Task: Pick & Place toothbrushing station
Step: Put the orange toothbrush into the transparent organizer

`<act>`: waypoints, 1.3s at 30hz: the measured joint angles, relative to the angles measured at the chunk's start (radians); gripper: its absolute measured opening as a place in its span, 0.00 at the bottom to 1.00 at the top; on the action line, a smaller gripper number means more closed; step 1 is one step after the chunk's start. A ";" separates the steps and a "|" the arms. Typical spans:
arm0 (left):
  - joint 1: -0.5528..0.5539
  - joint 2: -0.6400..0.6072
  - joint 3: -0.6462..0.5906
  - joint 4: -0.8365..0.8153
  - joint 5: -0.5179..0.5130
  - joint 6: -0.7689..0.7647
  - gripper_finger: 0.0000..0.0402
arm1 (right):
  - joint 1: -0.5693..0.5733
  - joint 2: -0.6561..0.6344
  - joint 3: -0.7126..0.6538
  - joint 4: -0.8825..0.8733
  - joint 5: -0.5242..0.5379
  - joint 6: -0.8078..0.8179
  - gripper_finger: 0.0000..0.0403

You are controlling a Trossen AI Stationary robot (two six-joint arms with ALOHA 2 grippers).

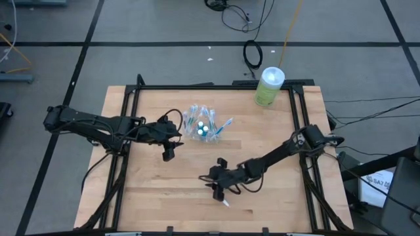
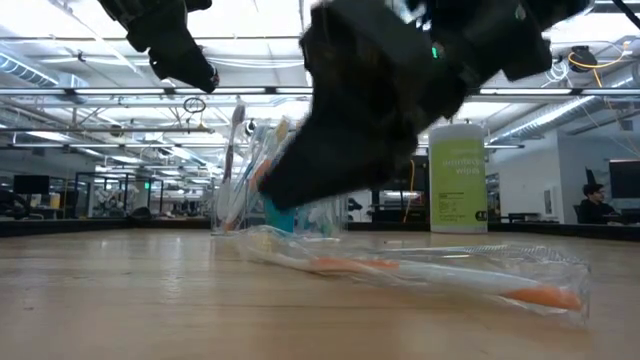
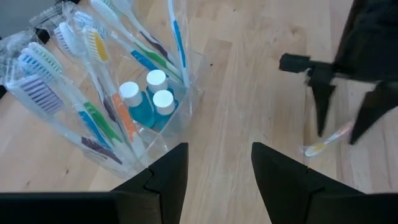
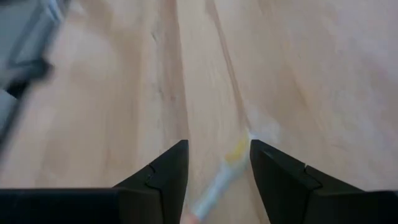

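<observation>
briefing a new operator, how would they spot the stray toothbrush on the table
Start at the wooden table and find the right claw near its front edge. The wrapped toothbrush lies flat right by that claw's open fingers, alone, unlike those standing bundled in the clear cup.

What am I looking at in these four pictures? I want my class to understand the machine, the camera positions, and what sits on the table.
Two dark robot arms work at a wooden table. One picture looks straight down, one looks level across the tabletop, and two come from cameras on the arms' wrists. A clear plastic cup holds toothbrushes and small tubes. A pale-green canister stands at the far edge. The left gripper waits open beside the cup. The right gripper is open over a wrapped toothbrush lying flat. Nothing is held.
</observation>
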 joint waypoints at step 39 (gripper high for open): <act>-0.002 0.000 0.000 -0.006 0.020 0.001 0.46 | -0.079 0.042 -0.002 -0.180 -0.118 -0.290 0.03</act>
